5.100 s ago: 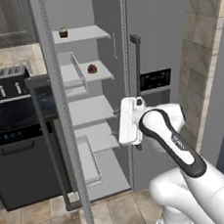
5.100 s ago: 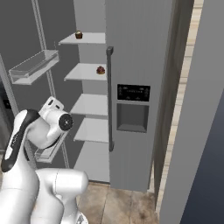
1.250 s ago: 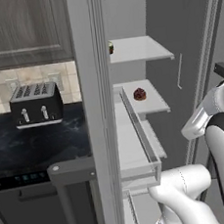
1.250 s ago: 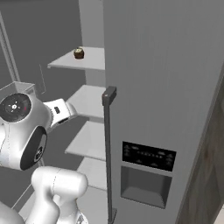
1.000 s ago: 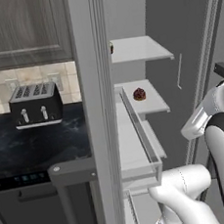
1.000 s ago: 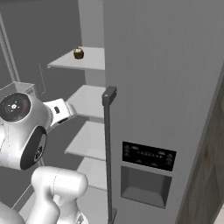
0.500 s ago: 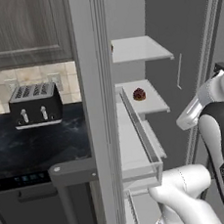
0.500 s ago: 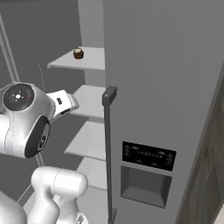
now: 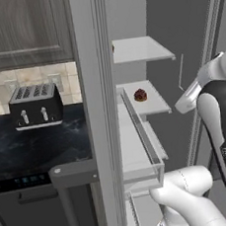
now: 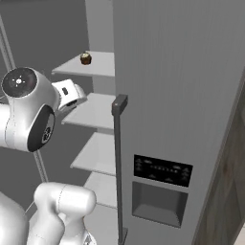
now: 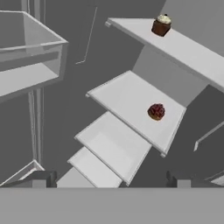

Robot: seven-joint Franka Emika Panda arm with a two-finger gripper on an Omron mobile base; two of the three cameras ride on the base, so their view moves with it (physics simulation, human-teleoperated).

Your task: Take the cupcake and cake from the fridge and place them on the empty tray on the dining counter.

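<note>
In the hand view the two-finger gripper [image 11: 111, 178] has its two small dark fingertips [image 11: 43, 177] standing far apart at the bottom of the picture, spread wide with nothing between them. It hangs in front of the open compartment of the tall grey flat-fronted fridge [image 10: 177, 95], well apart from everything on the shelves.

In the left base view the swung-open fridge door [image 9: 101, 111] stands edge-on nearest the camera, with a clear plastic door bin [image 9: 141, 146] on its inner side. The white arm rises at the right of that view, in front of the white inner shelves.

Past the gripper, the small round dark brown cake with a reddish top [image 11: 156, 112] sits on a white middle shelf [image 11: 131, 103], toward that shelf's right side in the hand view. The left base view shows it too [image 9: 140, 95], upright on its shelf, beyond the door bin.

Farther and one shelf higher, the tiny cupcake with a pale cream top and dark brown wrapper [image 11: 161, 25] stands on the top white shelf [image 11: 183, 48], near its front edge. The right base view shows it [image 10: 85, 58] on the same shelf, above and beyond the arm's round joint.

To the left of the fridge, in the left base view, a black-and-silver toaster [image 9: 35, 106] rests on a black worktop [image 9: 34, 148] under dark wood-grain cabinets [image 9: 23, 31].
</note>
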